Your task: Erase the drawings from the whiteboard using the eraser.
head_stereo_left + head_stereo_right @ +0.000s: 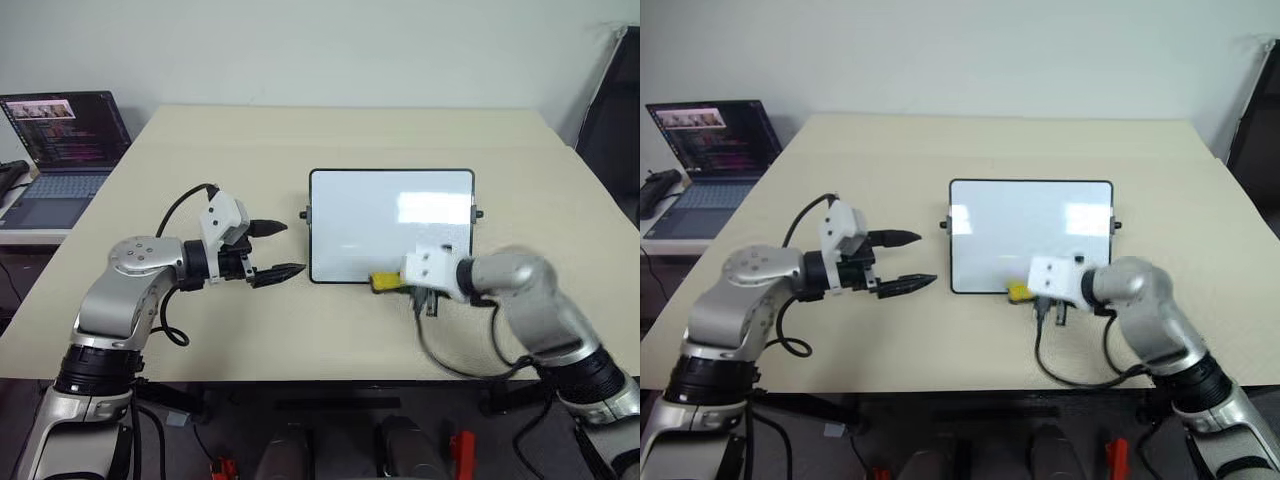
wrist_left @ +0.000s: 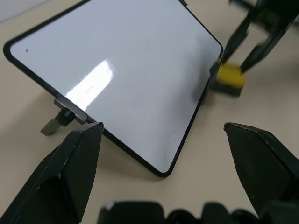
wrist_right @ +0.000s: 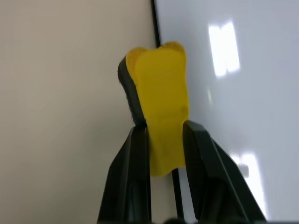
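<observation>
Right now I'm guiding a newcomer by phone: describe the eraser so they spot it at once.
Find the beige table, then the whiteboard propped up on it. At its near edge, the right claw pinches the eraser: a small block, the only bright yellow thing there.

The whiteboard (image 1: 1030,236) is propped up on the beige table (image 1: 940,150), its white surface showing only glare patches. The yellow eraser (image 1: 1019,292) is seen at the board's near edge, largely covered by the white camera box of the right arm, which reaches in from the near right. The left gripper (image 1: 902,262) is held just left of the board, clear of it, with its two black fingers spread apart and pointed toward the board. A laptop (image 1: 715,150) is placed at the far left, screen lit.
</observation>
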You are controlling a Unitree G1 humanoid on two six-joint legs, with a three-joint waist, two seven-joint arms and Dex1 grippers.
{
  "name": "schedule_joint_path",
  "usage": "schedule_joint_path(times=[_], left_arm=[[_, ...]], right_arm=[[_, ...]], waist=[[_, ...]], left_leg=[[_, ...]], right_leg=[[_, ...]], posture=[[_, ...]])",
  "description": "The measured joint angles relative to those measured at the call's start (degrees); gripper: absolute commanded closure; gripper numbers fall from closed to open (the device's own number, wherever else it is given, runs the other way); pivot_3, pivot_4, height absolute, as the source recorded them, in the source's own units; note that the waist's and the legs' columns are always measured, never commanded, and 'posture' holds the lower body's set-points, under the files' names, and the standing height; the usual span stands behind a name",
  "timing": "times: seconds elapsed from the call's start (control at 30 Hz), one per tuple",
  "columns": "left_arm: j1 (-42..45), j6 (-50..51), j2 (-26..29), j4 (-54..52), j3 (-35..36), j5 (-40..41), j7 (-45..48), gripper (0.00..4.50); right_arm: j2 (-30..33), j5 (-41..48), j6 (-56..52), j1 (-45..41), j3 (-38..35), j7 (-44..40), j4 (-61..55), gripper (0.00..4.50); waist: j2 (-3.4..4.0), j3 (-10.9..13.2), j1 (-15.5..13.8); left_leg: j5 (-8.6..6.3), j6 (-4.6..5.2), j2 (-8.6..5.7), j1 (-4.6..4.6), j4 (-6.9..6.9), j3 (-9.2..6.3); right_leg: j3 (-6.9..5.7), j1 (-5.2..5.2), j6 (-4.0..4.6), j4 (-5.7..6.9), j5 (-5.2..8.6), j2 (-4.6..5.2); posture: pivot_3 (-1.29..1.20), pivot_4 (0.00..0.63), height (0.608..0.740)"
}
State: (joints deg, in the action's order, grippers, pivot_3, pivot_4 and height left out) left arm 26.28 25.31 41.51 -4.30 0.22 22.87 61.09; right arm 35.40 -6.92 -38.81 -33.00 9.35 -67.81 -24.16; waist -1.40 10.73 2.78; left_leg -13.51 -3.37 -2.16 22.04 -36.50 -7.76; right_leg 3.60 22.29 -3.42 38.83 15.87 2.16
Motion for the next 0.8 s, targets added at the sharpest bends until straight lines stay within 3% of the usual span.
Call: schedule_joint_path(times=[0.1, 0.2, 0.43, 0.63, 0.8], left_arm=[[1.3, 0.0, -0.9, 0.3, -0.4, 0.8, 1.2, 0.0], [2.9, 0.6, -2.3, 0.4, -0.1, 2.2, 2.0, 0.0], [13.1, 2.0, -12.2, -0.8, -4.8, 5.2, 2.2, 0.0], [14.7, -2.4, -20.2, 2.5, -16.0, 0.0, 3.5, 0.0], [15.0, -8.9, -26.4, 10.5, -23.3, -7.7, 2.9, 0.0]], right_arm=[[5.9, 6.5, -5.1, -2.4, -14.8, 0.1, -0.6, 3.86], [11.5, 6.7, -6.7, 3.5, -23.3, 3.3, 4.4, 3.86], [14.0, 8.3, -10.6, 17.4, -40.3, 12.6, 11.6, 3.86], [14.2, 7.8, -12.2, 28.1, -41.0, 18.5, 16.0, 3.86], [16.6, 7.9, -18.4, 28.8, -37.1, 22.1, 18.3, 3.86]], waist=[[-0.09, -0.1, -1.2], [-0.13, -0.1, -2.4], [-0.07, -0.1, -2.8], [0.07, -0.2, -1.4], [0.13, -0.1, -0.8]], left_leg=[[-0.07, -0.05, -0.07, 0.1, 0.08, -0.16], [-0.07, -0.04, -0.09, 0.41, 0.35, -0.22], [-0.07, -0.03, -0.17, 0.86, 0.4, -0.01], [-0.1, 0.04, -0.31, 0.4, 0.38, 0.34], [-0.08, 0.08, -0.31, 0.04, 0.38, 0.54]], right_leg=[[-0.21, -0.06, 0.07, -0.3, -0.05, 0.08], [-0.37, -0.02, 0.05, -0.83, -0.07, 0.15], [-0.23, 0.4, -0.09, -0.89, -0.02, 0.2], [0.14, 0.12, -0.13, -0.79, -0.01, 0.08], [0.33, -0.1, -0.2, -0.79, 0.02, -0.04]], posture=[[0.0, 0.15, 0.74], [0.0, 0.15, 0.74], [0.0, 0.15, 0.74], [0.0, 0.15, 0.74], [0.0, 0.15, 0.74]])
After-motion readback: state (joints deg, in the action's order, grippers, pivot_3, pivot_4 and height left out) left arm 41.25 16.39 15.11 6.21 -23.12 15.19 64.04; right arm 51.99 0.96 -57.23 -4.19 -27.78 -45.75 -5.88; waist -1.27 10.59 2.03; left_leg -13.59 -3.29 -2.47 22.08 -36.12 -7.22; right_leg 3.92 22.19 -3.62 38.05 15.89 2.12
